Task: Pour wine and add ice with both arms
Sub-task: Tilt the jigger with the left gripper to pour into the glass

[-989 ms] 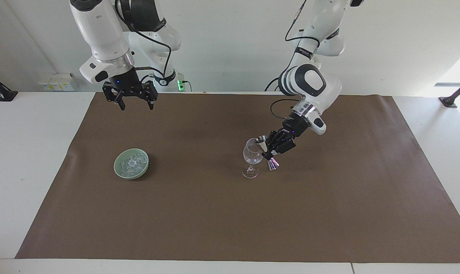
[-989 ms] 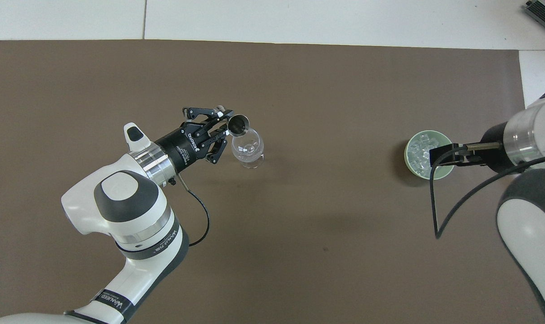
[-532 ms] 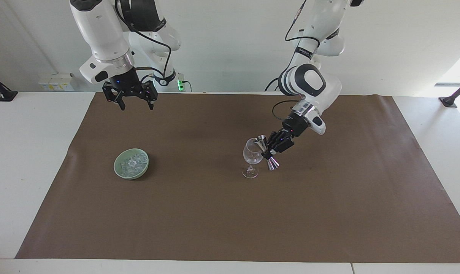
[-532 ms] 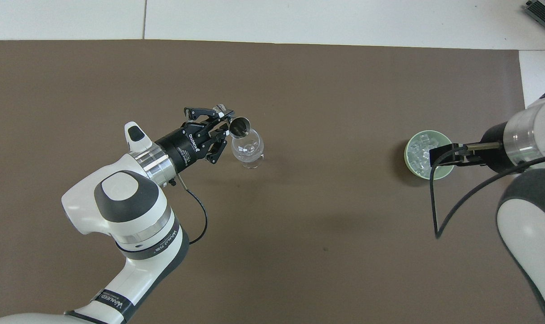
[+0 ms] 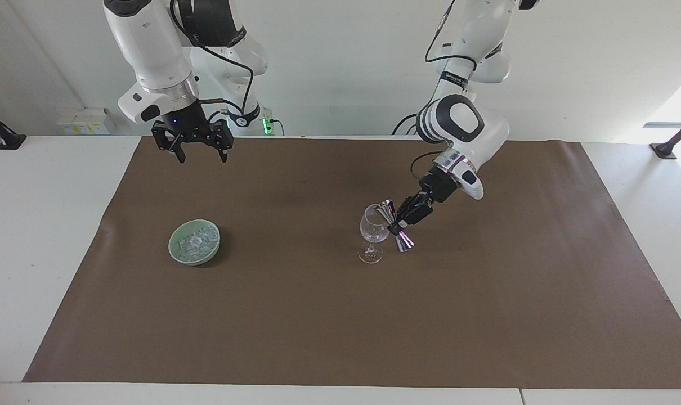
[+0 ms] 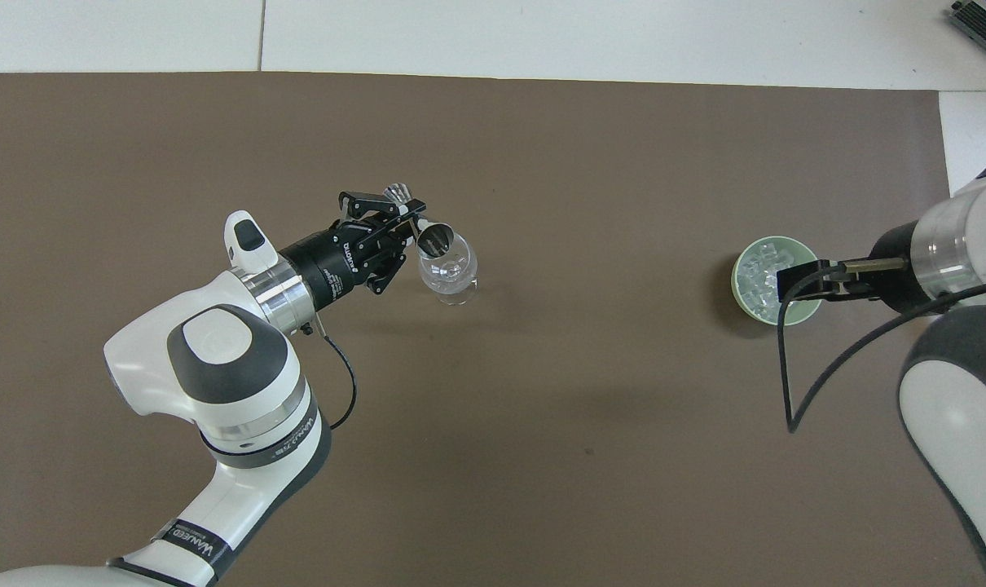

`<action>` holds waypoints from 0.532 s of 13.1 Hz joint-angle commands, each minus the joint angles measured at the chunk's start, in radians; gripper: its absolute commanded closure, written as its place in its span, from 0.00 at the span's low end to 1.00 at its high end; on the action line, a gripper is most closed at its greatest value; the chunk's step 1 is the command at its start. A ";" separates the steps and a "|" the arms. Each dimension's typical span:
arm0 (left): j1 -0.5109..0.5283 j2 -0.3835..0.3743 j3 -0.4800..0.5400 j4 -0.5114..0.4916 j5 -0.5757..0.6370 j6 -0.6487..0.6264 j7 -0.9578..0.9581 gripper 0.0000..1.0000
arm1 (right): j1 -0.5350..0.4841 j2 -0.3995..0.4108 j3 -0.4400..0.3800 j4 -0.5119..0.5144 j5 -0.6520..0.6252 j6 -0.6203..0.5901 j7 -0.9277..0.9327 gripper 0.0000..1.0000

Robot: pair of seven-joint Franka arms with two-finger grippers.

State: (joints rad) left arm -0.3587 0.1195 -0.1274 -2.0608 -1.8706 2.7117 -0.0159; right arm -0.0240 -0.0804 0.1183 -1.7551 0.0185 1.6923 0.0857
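Over one wine glass, the left end effector is gripping one tilted metal jigger; the right end effector is hanging open, waiting above the worktop, ice lying in one green bowl.

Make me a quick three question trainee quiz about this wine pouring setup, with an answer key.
1. True or false: the left gripper holds a metal jigger tipped over the wine glass.
2. The ice sits in: A) the wine glass, B) the pale green bowl, C) the jigger?
3. Which gripper waits open, holding nothing?

Key: 1 true; 2 B; 3 the right gripper.
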 commanded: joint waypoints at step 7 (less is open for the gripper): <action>-0.011 0.000 0.005 0.016 0.011 0.055 0.113 1.00 | -0.013 -0.021 0.004 -0.021 0.009 -0.002 -0.024 0.00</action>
State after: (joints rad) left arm -0.3587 0.1195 -0.1249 -2.0605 -1.8669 2.7256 0.0850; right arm -0.0240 -0.0804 0.1183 -1.7551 0.0185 1.6923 0.0857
